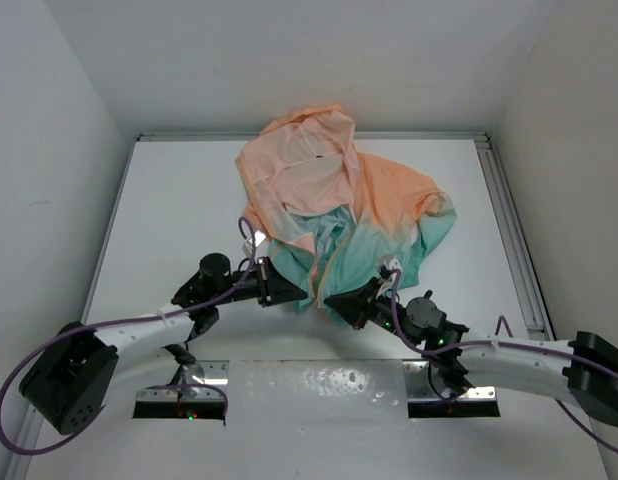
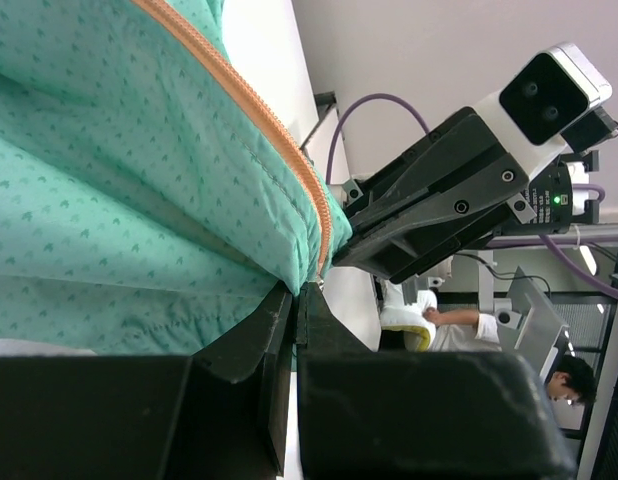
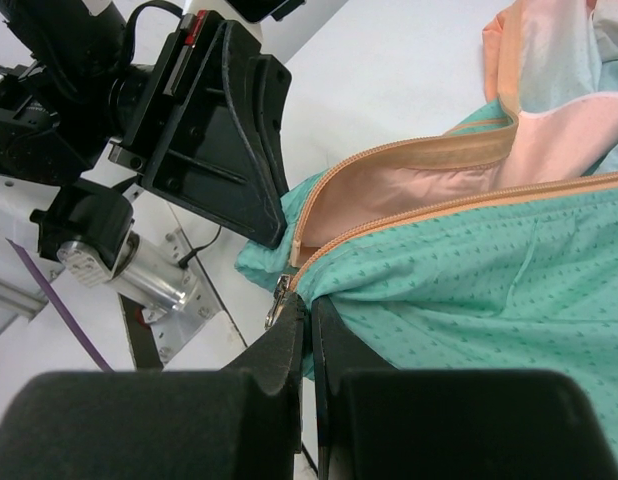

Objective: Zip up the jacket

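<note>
The jacket (image 1: 339, 200) lies crumpled on the white table, peach-orange at the hood, teal-green at the hem near me. Its front is open, and the orange-trimmed zipper (image 3: 409, 215) splits into two rows in the right wrist view. My left gripper (image 1: 301, 297) is shut on the teal hem (image 2: 189, 200) at the bottom end of one zipper row (image 2: 289, 150). My right gripper (image 1: 336, 303) is shut on the hem (image 3: 469, 290) of the other side, right beside the metal zipper slider (image 3: 280, 300). The two grippers face each other, a little apart.
The table (image 1: 179, 210) is walled at left, right and back. A metal rail (image 1: 514, 230) runs along its right edge. Mounting plates (image 1: 179, 400) and a clear sheet (image 1: 319, 385) lie at the near edge between the arm bases.
</note>
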`<state>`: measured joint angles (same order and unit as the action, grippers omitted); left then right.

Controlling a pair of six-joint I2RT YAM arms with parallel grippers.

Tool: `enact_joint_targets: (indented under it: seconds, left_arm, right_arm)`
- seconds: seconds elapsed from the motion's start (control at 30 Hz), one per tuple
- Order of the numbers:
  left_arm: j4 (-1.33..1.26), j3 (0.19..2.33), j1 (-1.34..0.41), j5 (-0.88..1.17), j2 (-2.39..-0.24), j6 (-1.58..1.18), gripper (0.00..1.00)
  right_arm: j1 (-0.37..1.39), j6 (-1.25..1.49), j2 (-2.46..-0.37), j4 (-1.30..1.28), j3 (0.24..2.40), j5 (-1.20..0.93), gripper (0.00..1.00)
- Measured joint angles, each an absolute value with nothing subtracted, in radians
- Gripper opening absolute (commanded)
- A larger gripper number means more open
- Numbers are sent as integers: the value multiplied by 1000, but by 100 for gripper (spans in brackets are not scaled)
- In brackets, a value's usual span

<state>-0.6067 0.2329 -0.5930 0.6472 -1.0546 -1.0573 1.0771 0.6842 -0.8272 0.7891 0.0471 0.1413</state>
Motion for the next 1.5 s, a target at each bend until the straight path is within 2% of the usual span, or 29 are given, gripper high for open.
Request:
enact_joint_targets:
  seconds: [1.5]
  left_arm:
    - [-616,218,-593,716,-1056,-1059,0]
  right_arm:
    - [1077,653,-840,777,62,119,0]
